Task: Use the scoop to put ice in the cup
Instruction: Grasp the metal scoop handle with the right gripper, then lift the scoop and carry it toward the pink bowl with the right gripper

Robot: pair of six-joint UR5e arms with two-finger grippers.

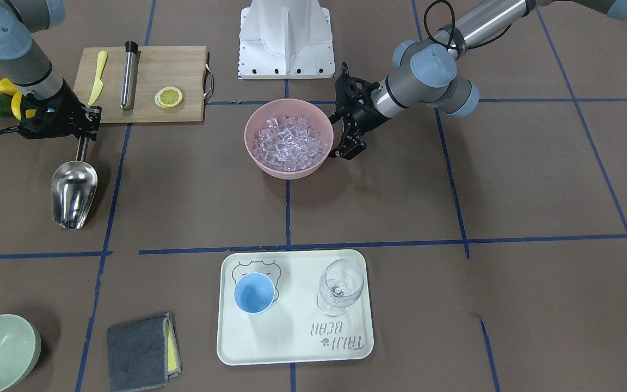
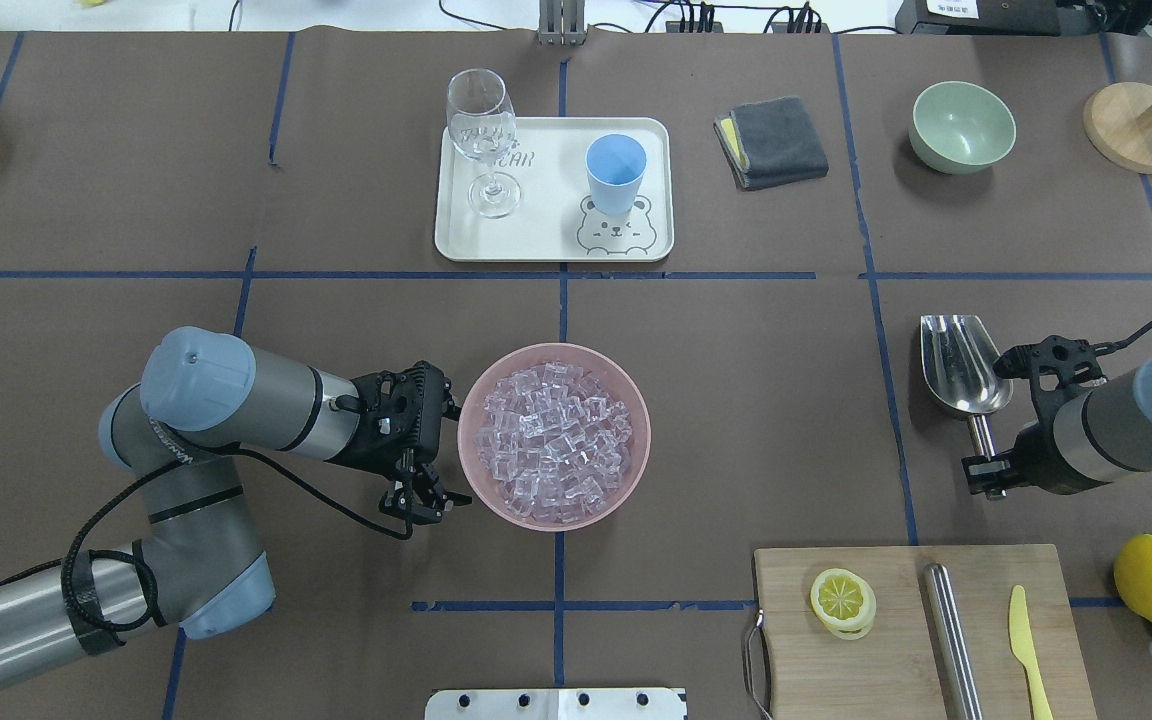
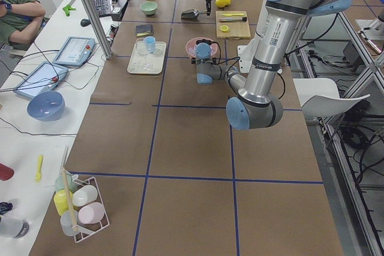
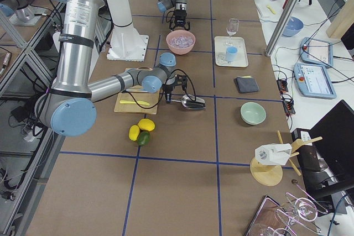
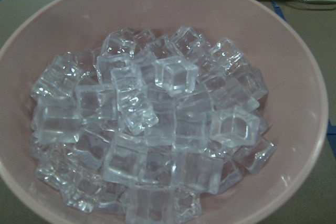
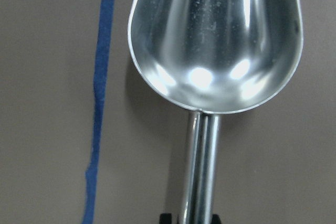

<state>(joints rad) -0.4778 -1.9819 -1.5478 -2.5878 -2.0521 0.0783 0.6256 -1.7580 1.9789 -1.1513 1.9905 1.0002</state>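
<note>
Left gripper (image 2: 423,505): lower left of centre in the overhead view, right at the left rim of the pink bowl; fingers look spread, with nothing between them.
Wine glass (image 2: 481,130): upper centre, upright on the left part of the tray.
Tray (image 2: 546,245): upper centre, a pale rectangle with a bear drawing at its lower right.
Pink bowl (image 2: 643,440): centre of the frame, on the table below the tray and well apart from it.
Ice (image 2: 551,435): clear cubes heaped inside the pink bowl; they fill the left wrist view.
Cup (image 2: 616,172): upper centre, upright on the right part of the tray, just above the bear drawing, mouth up.
Grey cloth (image 2: 771,140): upper right of centre, folded, just beside the tray.
Cutting board (image 2: 886,660): lower right, carrying a lemon slice (image 2: 843,600), a steel cylinder (image 2: 951,640) and a yellow knife (image 2: 1026,640).
Green bowl (image 2: 963,125): upper right, alone on the table.
Scoop (image 2: 956,365): right of the frame, trough open side up and pointing toward the top; whether it rests on the table or sits slightly above it cannot be told.
Right gripper (image 2: 983,468): right edge, fingers closing around the rod handle of the scoop.
</note>
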